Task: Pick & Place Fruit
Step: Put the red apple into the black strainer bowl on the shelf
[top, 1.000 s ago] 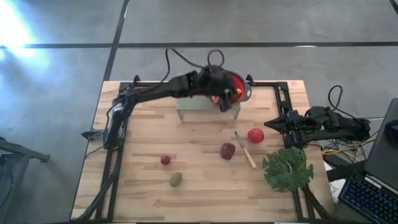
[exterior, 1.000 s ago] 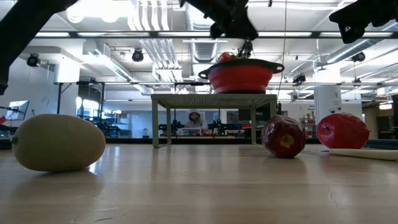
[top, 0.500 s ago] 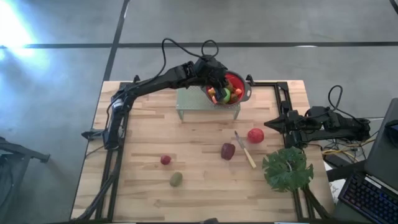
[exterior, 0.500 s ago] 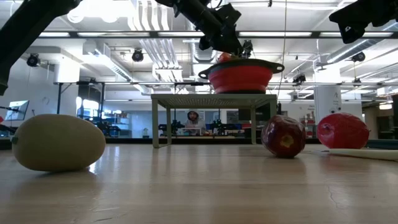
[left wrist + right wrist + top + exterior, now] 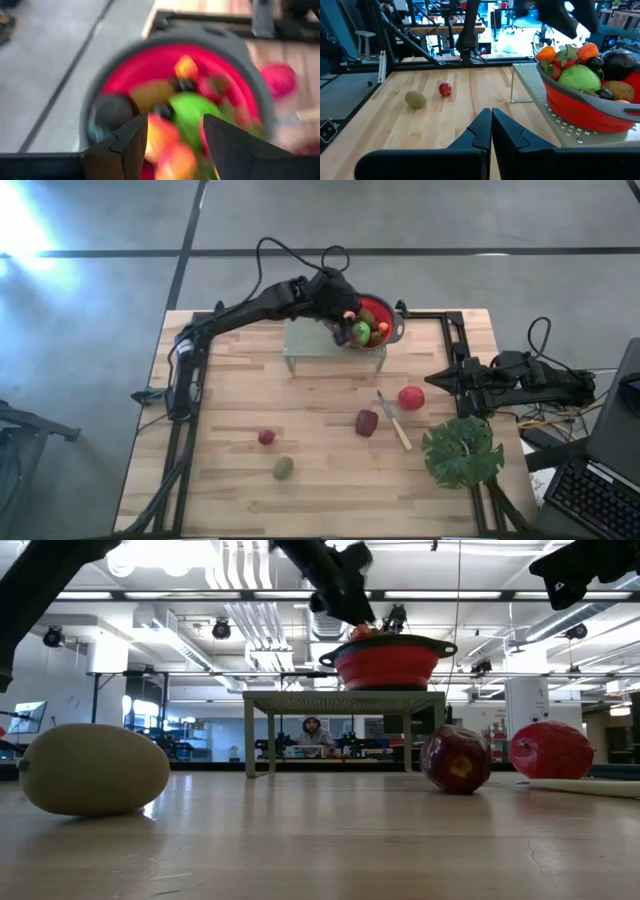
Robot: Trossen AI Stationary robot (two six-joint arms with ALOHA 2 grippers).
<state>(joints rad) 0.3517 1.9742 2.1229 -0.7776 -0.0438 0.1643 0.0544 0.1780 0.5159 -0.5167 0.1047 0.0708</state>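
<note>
A red bowl (image 5: 382, 322) piled with fruit stands on a small pale green stand (image 5: 310, 350) at the table's far middle. My left gripper (image 5: 175, 137) hovers open above the bowl's left side, with a green apple (image 5: 192, 112) and orange pieces below its fingers. Loose on the table lie a red apple (image 5: 411, 397), a dark maroon fruit (image 5: 367, 422), a small red fruit (image 5: 266, 437) and a brown kiwi (image 5: 283, 468). My right gripper (image 5: 491, 125) waits shut at the table's right edge.
A pale-handled knife (image 5: 394, 422) lies between the maroon fruit and the red apple. A big green leaf (image 5: 462, 452) lies at the near right corner. Bare wood stretches across the table's left and near parts. A person shows in the room beyond the stand (image 5: 313, 730).
My left gripper has drawn back from over the bowl's near side toward the table's far edge and a little left, sinking slightly and tipping to point further down into the bowl. The bowl and the loose fruit have stayed in place.
</note>
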